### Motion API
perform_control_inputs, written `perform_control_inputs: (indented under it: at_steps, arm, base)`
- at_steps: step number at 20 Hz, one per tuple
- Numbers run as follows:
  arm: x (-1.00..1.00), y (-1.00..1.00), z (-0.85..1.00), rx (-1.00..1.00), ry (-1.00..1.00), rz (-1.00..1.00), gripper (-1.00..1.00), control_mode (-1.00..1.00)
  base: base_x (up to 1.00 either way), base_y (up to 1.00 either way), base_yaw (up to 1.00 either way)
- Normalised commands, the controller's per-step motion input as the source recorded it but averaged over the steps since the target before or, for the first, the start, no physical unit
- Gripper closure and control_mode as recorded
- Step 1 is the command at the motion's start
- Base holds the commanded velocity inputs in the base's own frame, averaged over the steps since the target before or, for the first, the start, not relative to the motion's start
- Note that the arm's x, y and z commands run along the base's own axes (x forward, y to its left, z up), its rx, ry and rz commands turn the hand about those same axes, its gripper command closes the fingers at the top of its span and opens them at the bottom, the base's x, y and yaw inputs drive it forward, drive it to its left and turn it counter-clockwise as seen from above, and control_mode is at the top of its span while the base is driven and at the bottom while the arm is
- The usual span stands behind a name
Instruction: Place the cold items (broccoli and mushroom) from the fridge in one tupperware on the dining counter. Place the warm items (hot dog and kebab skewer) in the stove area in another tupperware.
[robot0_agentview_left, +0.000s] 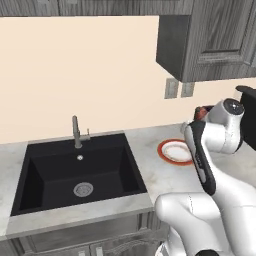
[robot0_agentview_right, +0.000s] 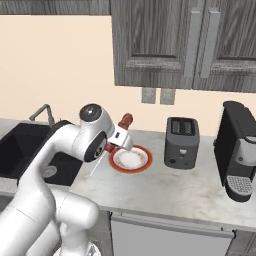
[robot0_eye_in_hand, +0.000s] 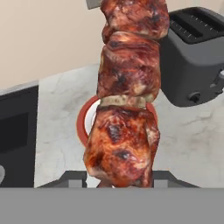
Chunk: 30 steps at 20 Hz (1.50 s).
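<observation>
My gripper (robot0_eye_in_hand: 120, 179) is shut on the kebab skewer (robot0_eye_in_hand: 127, 109), several chunks of browned meat that stand up between the two fingers. Seen from the right base, the kebab skewer (robot0_agentview_right: 125, 120) hangs in the gripper (robot0_agentview_right: 115, 141) just above the left rim of a red-rimmed white plate (robot0_agentview_right: 131, 160), and its thin stick points down to the left. In the left base view a bit of the meat (robot0_agentview_left: 200, 113) shows behind the arm. The broccoli, mushroom, hot dog and tupperware are out of view.
A dark toaster (robot0_agentview_right: 181, 142) stands right of the plate, with a black coffee machine (robot0_agentview_right: 239, 150) beyond it. A black sink (robot0_agentview_left: 75, 175) with a faucet (robot0_agentview_left: 76, 131) lies to the left. Grey wall cabinets (robot0_agentview_right: 185, 45) hang above the marble counter (robot0_agentview_right: 175, 190).
</observation>
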Motion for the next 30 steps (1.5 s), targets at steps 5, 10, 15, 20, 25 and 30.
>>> perform_control_inputs:
  at_steps: [5, 10, 15, 20, 25, 30]
  arm:
    - [-0.4, 0.01, 0.58, 0.03, 0.03, -0.09, 1.0, -1.0]
    - [-0.49, 0.04, 0.41, 0.02, 0.01, -0.15, 1.0, -1.0]
    - [-0.49, 0.04, 0.23, 0.01, 0.0, -0.1, 1.0, -1.0]
    - [-0.57, 0.0, -0.01, 0.0, -0.02, 0.0, 1.0, -1.0]
    - [-0.17, 0.0, 0.0, 0.0, -0.03, 0.0, 1.0, 1.0]
    - [0.0, 0.0, 0.0, 0.0, 0.0, 0.0, 1.0, 1.0]
  base:
    - [0.0, 0.0, 0.0]
    - [0.0, 0.0, 0.0]
    - [0.0, 0.0, 0.0]
    - [0.0, 0.0, 0.0]
    - [-0.78, 0.0, 0.0]
    - [-0.89, 0.03, 0.11]
